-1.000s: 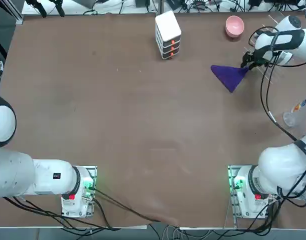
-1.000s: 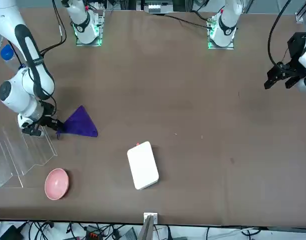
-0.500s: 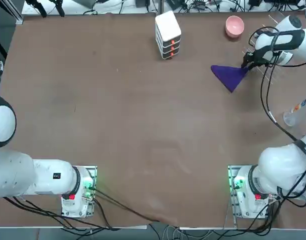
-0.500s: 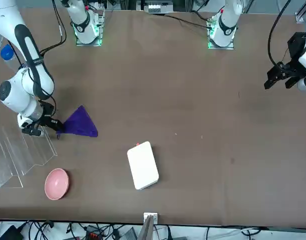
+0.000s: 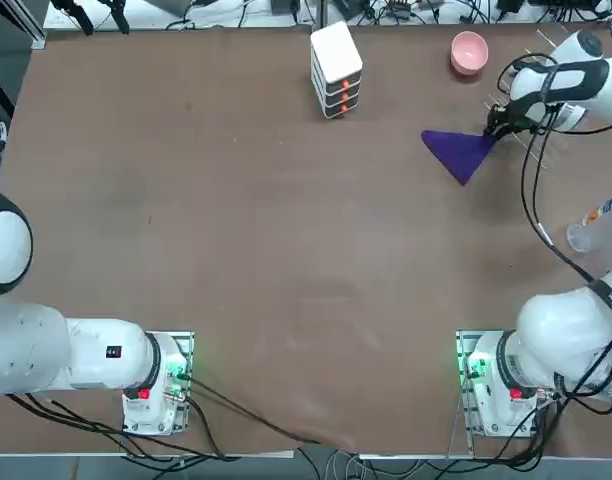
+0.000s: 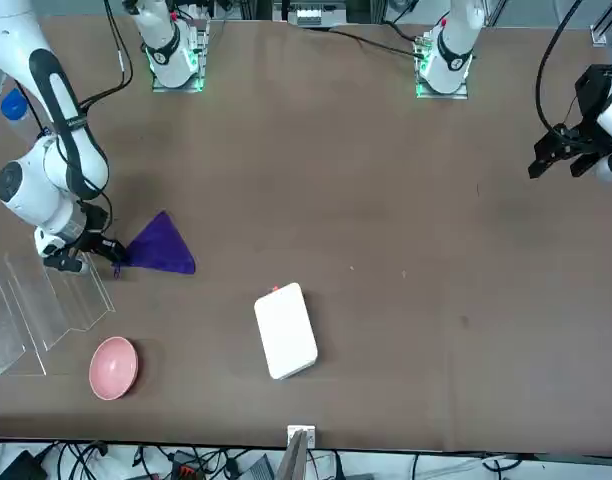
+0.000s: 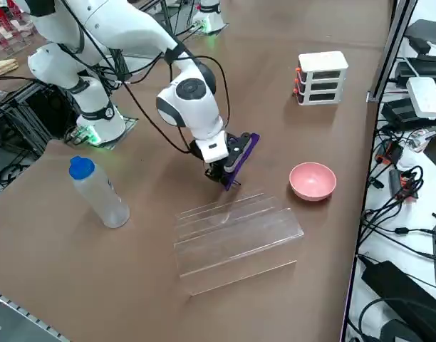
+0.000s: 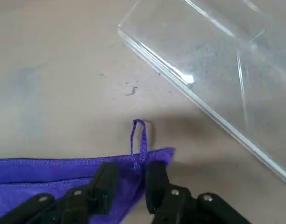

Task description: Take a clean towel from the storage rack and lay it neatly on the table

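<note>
The deep purple towel [image 5: 458, 152] fans out in a triangle on the brown table [image 5: 286, 250], wide end toward the middle. My right gripper [image 5: 494, 133] is shut on its narrow corner, low over the tabletop and just beside the clear storage rack [image 7: 236, 231]. In the wrist view, the fingers [image 8: 154, 182] pinch the towel's hemmed edge [image 8: 63, 172] beside a small hanging loop, and the rack [image 8: 227, 70] lies just beyond. The front view shows the towel [image 6: 161, 245] spreading away from the gripper [image 6: 111, 258], with the rack [image 6: 46, 300] next to it.
A small pink bowl [image 5: 469, 51] sits near the rack's far end. A white stacked box with orange-red marks [image 5: 336, 68] stands at the far edge. A blue-capped clear bottle [image 7: 97, 191] stands near the table's right edge, closer to the arm's base.
</note>
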Controlling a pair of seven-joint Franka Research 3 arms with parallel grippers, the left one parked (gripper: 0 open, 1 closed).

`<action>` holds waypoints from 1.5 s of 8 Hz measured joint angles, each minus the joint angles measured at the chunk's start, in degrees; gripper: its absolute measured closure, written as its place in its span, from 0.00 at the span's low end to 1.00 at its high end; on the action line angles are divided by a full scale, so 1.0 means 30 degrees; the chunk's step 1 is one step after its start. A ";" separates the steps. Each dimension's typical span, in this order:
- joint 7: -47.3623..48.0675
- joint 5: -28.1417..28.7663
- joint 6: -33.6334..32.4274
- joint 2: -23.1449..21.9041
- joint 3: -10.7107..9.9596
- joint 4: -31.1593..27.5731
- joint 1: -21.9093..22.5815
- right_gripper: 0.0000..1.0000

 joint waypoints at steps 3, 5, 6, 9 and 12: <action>0.0000 -0.0003 0.0001 0.0108 0.0000 -0.0006 0.0000 0.64; -0.0001 -0.0010 0.0015 0.0108 0.0000 -0.0006 0.0000 0.74; -0.0001 -0.0011 0.0022 0.0107 0.0000 -0.0006 0.0000 0.88; -0.0001 -0.0019 0.0158 -0.0112 0.0036 0.0069 0.0026 0.99; 0.0016 -0.0043 -0.0800 -0.1519 0.0263 0.0195 0.0579 0.99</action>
